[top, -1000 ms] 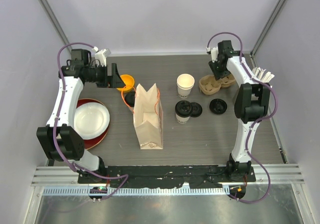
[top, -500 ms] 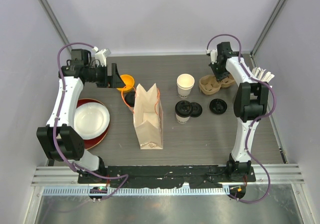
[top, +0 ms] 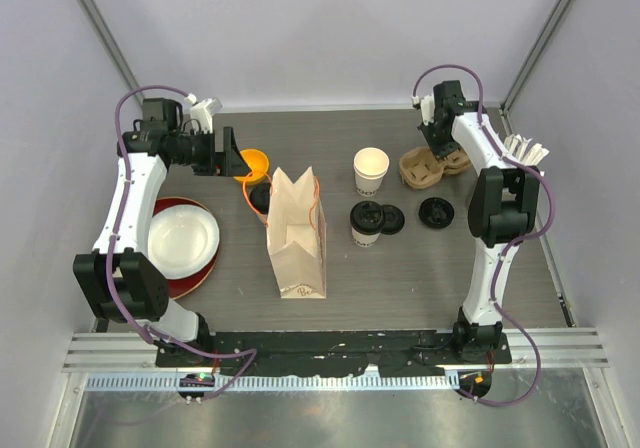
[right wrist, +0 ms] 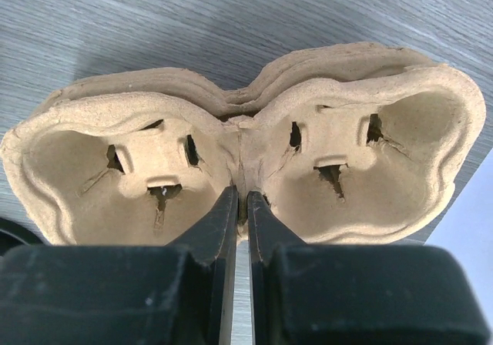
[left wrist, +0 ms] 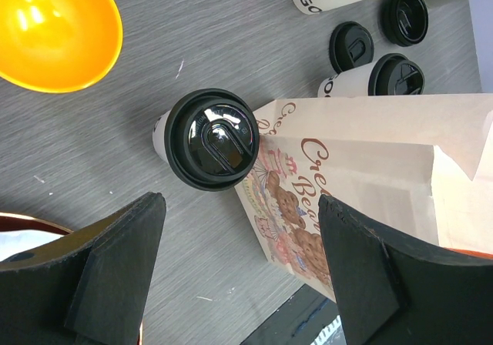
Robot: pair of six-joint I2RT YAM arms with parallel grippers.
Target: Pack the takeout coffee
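Observation:
One takeout coffee cup [left wrist: 212,139], white paper with a black lid, stands by the brown paper bag [left wrist: 370,168]; my left gripper [left wrist: 243,210] hovers open above and short of it. A second lidded cup [top: 366,223] stands right of the bag [top: 297,233], and a lidless white cup [top: 371,171] stands behind it. My right gripper [right wrist: 240,200] is shut on the middle ridge of the moulded-pulp cup carrier [right wrist: 246,129], at the back right [top: 430,166]. From above, the left gripper [top: 226,153] sits at the back left and the right gripper [top: 437,151] on the carrier.
An orange bowl [top: 255,160] lies next to the left gripper. A red plate [top: 200,278] with a white plate [top: 183,240] on it is at the left. Two loose black lids [top: 437,212] [top: 391,218] lie near the cups. White items [top: 526,150] lie at the right edge.
My right gripper has closed on the carrier's middle ridge. The left arm and the cups have not moved.

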